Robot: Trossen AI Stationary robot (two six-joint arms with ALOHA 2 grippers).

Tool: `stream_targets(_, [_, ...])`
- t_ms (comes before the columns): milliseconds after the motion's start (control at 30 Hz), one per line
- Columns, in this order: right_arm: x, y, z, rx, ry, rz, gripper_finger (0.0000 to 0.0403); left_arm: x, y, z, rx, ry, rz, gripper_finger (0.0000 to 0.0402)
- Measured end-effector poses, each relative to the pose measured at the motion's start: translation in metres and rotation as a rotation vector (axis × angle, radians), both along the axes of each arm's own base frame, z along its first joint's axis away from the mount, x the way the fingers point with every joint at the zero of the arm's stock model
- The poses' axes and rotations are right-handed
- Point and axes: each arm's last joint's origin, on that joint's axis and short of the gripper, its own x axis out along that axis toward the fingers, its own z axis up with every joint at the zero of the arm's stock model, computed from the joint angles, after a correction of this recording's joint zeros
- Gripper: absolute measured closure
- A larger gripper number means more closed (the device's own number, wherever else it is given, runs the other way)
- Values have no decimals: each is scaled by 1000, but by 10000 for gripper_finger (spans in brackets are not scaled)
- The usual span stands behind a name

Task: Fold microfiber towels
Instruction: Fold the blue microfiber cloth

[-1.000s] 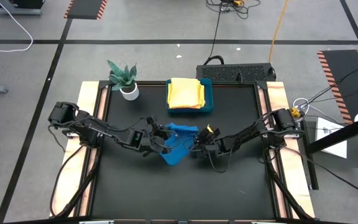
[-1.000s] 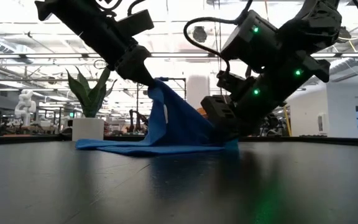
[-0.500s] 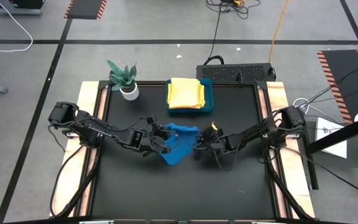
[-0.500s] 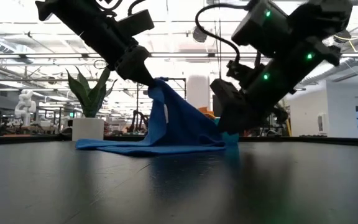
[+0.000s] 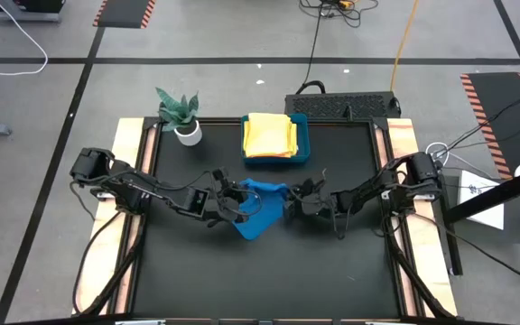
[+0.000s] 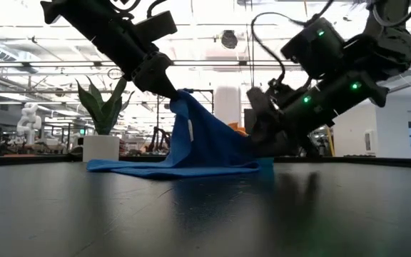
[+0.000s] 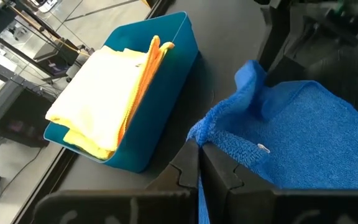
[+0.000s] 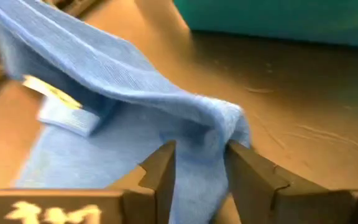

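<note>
A blue microfiber towel (image 5: 262, 209) lies crumpled at the table's middle, its low part on the table (image 6: 155, 168). My left gripper (image 5: 234, 198) is shut on it and holds one part up as a peak (image 6: 180, 95). My right gripper (image 5: 289, 207) is low at the towel's right side (image 6: 257, 148), open around a bunched part of it. Folded yellow and orange towels (image 5: 270, 135) lie in the teal tray (image 5: 303, 150) at the table's far side. My left gripper pinches the towel's hemmed edge (image 7: 211, 138) between its two fingers, coming slanting down from the table's left. That edge is lifted and the cloth drapes down from it to the table. My right gripper has a bunched fold at the towel's right edge (image 8: 211, 138) between its two fingers (image 8: 161, 167), coming low from the table's right. The cloth there stays near the table; one layer or several, I cannot tell.
A small potted plant (image 5: 181, 116) stands at the far left. A dark box (image 5: 341, 105) sits behind the tray. The black tabletop (image 5: 260, 271) stretches toward the near edge.
My right arm has tipped down to a flatter slant and its wrist has gone toward the table's right edge, while its fingers have stayed at the towel's right side. The towel has kept its shape.
</note>
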Motion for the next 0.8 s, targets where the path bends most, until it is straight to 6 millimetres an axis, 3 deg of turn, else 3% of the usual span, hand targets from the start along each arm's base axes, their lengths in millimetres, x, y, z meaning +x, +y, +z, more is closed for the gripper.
stream_targets(333, [-3,-9,-2,25,-27,44,362,0,0,0,-1,-4,0,398])
stream_targets(567, [-2,-10,1,-11,-8,124,400,0,0,0,9,3,1,397])
stream_targets(800, [-6,13,37,-17,-79,339,402,-12,-17,18,6,-33,-63,398])
